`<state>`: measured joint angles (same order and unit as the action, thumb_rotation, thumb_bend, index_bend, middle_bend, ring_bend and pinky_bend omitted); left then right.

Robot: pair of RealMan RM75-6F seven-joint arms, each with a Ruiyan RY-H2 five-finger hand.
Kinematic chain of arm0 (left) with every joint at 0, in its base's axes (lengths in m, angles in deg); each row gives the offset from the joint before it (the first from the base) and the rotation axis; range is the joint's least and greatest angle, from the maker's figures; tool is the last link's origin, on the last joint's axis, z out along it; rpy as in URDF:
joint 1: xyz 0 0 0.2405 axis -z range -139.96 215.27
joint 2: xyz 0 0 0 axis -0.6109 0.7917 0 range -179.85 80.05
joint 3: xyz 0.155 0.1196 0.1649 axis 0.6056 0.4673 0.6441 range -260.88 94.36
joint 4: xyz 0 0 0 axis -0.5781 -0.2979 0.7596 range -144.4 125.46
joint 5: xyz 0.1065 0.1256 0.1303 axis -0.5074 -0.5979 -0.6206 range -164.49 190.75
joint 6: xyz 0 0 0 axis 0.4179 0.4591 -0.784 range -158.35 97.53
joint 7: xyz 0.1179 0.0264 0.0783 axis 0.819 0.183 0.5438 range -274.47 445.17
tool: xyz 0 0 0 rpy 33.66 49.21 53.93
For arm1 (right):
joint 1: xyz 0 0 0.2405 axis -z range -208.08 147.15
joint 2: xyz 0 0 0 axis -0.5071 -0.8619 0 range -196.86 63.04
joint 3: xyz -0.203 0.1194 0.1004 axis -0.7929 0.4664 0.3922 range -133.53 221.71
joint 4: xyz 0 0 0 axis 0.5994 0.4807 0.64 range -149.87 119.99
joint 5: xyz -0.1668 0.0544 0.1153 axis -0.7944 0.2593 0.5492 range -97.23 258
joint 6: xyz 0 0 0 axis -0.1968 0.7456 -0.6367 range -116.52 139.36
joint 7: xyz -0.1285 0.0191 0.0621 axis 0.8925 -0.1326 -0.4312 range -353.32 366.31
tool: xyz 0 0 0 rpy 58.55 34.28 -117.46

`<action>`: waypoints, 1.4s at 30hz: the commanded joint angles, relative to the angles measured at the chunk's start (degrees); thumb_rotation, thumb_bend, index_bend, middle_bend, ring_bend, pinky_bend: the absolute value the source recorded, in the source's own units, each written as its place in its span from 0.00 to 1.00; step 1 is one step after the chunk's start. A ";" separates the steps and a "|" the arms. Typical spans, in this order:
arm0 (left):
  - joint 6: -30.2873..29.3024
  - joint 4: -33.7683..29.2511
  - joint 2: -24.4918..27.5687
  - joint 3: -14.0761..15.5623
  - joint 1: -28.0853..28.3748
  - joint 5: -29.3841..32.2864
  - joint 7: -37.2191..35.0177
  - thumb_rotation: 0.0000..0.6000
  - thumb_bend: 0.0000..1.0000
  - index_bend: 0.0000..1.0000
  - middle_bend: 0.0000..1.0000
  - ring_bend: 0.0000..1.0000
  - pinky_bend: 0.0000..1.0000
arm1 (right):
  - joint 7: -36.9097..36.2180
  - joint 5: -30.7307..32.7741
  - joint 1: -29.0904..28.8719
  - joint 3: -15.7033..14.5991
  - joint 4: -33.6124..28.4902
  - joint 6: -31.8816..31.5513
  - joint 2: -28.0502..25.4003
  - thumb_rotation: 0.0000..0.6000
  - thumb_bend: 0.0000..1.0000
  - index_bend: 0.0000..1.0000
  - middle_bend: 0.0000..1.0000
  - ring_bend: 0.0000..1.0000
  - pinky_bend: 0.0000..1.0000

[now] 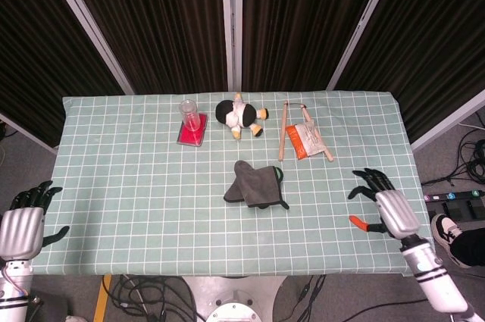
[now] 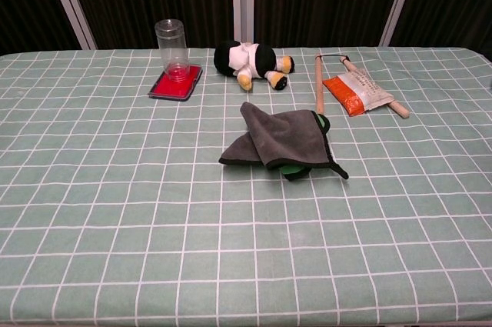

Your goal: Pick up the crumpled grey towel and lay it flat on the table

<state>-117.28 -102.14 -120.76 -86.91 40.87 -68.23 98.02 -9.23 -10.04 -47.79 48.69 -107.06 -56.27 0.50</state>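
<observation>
The crumpled grey towel [image 1: 255, 186] [image 2: 281, 141] lies folded near the middle of the table, with a green edge showing under its right side. My right hand [image 1: 388, 205] hovers over the table's front right part, fingers spread, holding nothing, well to the right of the towel. Beyond the table's left front corner, my left hand [image 1: 20, 225] hangs with fingers apart and empty. Neither hand appears in the chest view.
A clear cup on a red tray [image 1: 192, 131] [image 2: 176, 82] stands at the back left. A plush toy [image 1: 241, 116] [image 2: 250, 60] lies behind the towel. A wooden stick and an orange-white packet [image 1: 306, 140] [image 2: 357, 93] lie at the back right. The checked green tablecloth [image 1: 136, 193] covers the table.
</observation>
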 commanded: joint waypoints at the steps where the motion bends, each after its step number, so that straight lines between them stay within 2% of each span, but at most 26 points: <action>1: 0.07 0.07 0.06 -0.14 0.08 0.11 -0.23 1.00 0.03 0.30 0.26 0.22 0.22 | 2.12 2.53 -6.83 2.72 3.84 7.72 6.34 1.00 0.12 0.43 0.11 0.00 0.00; 9: 0.81 0.26 -0.18 -0.45 0.47 0.78 -0.35 1.00 0.03 0.30 0.26 0.22 0.22 | 7.37 5.90 -14.01 3.84 13.77 15.08 17.54 1.00 0.09 0.43 0.11 0.00 0.00; 13: 0.99 0.35 -0.16 -0.55 0.57 1.01 -0.36 1.00 0.03 0.30 0.26 0.22 0.22 | 8.79 5.88 -15.99 3.31 18.77 15.93 22.59 1.00 0.05 0.42 0.11 0.00 0.00; 19: 1.38 0.45 -0.12 -0.52 0.66 1.34 -0.61 1.00 0.03 0.30 0.26 0.22 0.22 | 8.67 5.18 -17.49 2.36 26.03 14.78 29.64 1.00 0.04 0.42 0.11 0.00 0.00; 28: 1.18 0.64 0.01 -0.49 0.44 1.45 -1.46 1.00 0.03 0.30 0.26 0.22 0.22 | 4.95 2.84 -18.73 1.02 36.41 11.19 37.30 1.00 0.04 0.42 0.12 0.00 0.00; 42: 1.52 1.00 0.16 -0.38 0.30 1.75 -2.97 1.00 0.03 0.31 0.27 0.22 0.22 | -0.17 0.00 -20.34 -0.91 51.66 6.76 46.11 1.00 0.10 0.45 0.16 0.00 0.00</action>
<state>-115.76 -101.14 -120.61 -87.29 41.18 -66.48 95.06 -8.59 -9.44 -67.87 48.22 -57.04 -48.52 45.35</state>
